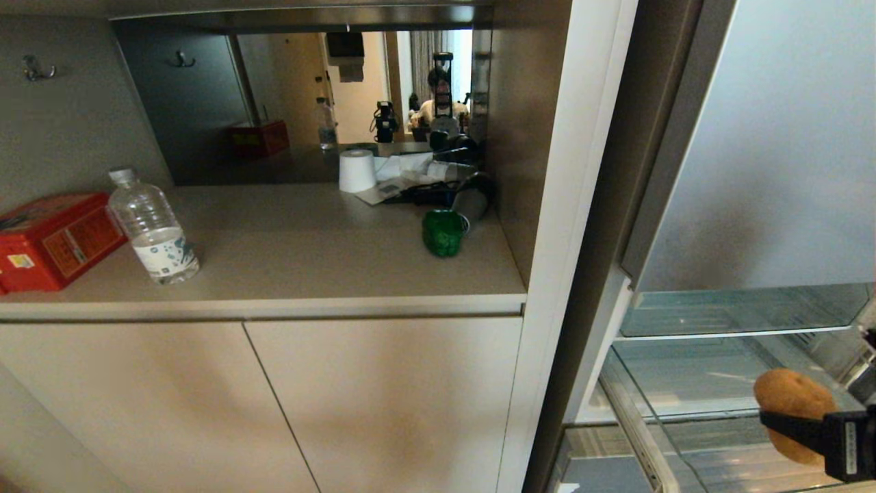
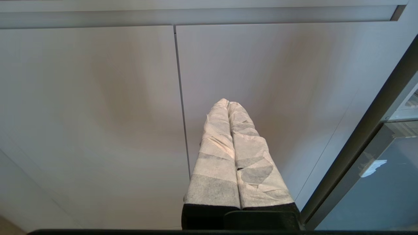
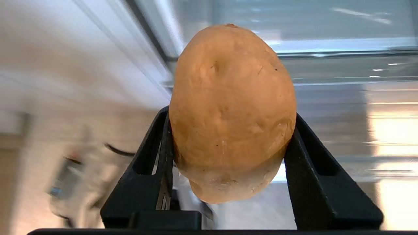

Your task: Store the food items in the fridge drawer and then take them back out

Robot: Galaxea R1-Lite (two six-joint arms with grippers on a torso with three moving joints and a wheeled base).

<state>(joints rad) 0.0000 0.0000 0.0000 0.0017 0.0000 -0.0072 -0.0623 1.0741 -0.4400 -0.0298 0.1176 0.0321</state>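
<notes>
The right gripper (image 1: pixel 804 428) sits at the lower right edge of the head view, reaching in from the right with only its black fingers and a bit of the body showing, over the pulled-out fridge drawer (image 1: pixel 633 424). Its fingers are clamped on the potato (image 1: pixel 794 421), one black finger (image 3: pixel 153 156) on each side, gripping it around its lower half. In the right wrist view the potato (image 3: pixel 232 111) stands with its long axis running along the fingers, so that its rounded end points away from the wrist and only a little of it sticks out past the fingertips. In the head view it reads as an oval tilted up toward the left, hanging above the drawer's clear glass panels (image 1: pixel 718 373) and not touching them. The left gripper (image 2: pixel 227 103) hangs low in front of the cupboard doors (image 2: pixel 98 114), its two tape-wrapped fingers (image 2: pixel 215 156) pressed together with nothing between them, pointing at the door face near the seam. The pepper (image 1: pixel 443 233) stands on the counter (image 1: pixel 308 253), well apart from the potato, just in front of the hair dryer (image 1: pixel 465 195) and near the paper roll (image 1: pixel 357 170). A bottle (image 1: pixel 154 229) and a red box (image 1: pixel 51 239) stand at the counter's left end.
</notes>
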